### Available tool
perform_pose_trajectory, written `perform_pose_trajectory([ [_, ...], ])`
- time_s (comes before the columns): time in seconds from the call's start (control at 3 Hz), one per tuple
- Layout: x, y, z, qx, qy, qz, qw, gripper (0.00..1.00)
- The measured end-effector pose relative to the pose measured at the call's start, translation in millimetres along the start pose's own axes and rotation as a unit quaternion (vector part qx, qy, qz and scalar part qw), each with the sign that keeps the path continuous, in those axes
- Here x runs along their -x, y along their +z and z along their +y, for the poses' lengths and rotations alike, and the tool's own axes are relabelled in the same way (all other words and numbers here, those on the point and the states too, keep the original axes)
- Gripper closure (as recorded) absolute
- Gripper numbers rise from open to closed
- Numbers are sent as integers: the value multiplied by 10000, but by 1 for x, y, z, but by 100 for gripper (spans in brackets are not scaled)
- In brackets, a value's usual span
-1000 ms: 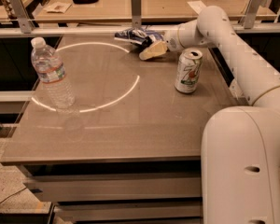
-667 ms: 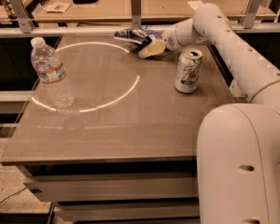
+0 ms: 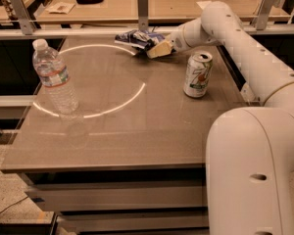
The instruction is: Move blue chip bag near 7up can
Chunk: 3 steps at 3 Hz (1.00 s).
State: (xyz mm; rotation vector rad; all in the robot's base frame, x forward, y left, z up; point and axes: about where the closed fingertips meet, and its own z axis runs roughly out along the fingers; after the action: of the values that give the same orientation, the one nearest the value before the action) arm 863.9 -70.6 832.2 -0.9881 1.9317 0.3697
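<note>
Nudging the gripper (image 3: 159, 49) left onto the blue chip bag (image 3: 136, 37) far across the tabletop (image 3: 137, 131), seemingly pinching it with narrowed fingers (image 3: 156, 51) for carrying to the 7up can (image 3: 198, 75).

Warm, yellowish indoor light falls from above on the grey-brown bench (image 3: 137, 136). A thin bright ring of reflected light (image 3: 139, 92) curves across the bench's smooth top, broken in places. The clear plastic water bottle (image 3: 55, 80) carries small highlights and throws a faint mirrored image on the surface below it. The white and pale-green soda can (image 3: 198, 75) gleams on its silver top and has a short soft shadow at its foot. The white robot arm (image 3: 245, 38) is brightest along its upper side, greyer beneath. The tool (image 3: 159, 49), at the bench's far edge against the crumpled dark-blue foil bag (image 3: 136, 37), glows tan over a small shadow. The space under the bench is dark.
</note>
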Motion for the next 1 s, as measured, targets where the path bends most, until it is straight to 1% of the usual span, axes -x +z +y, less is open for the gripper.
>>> perform_pose_trajectory([
  [0.33, 4, -8, 2, 93, -143, -25, 9999, 87],
  [0.67, 10, -30, 1, 332, -297, -37, 9990, 100],
  [1.0, 14, -61, 6, 734, -447, -13, 9963, 100],
])
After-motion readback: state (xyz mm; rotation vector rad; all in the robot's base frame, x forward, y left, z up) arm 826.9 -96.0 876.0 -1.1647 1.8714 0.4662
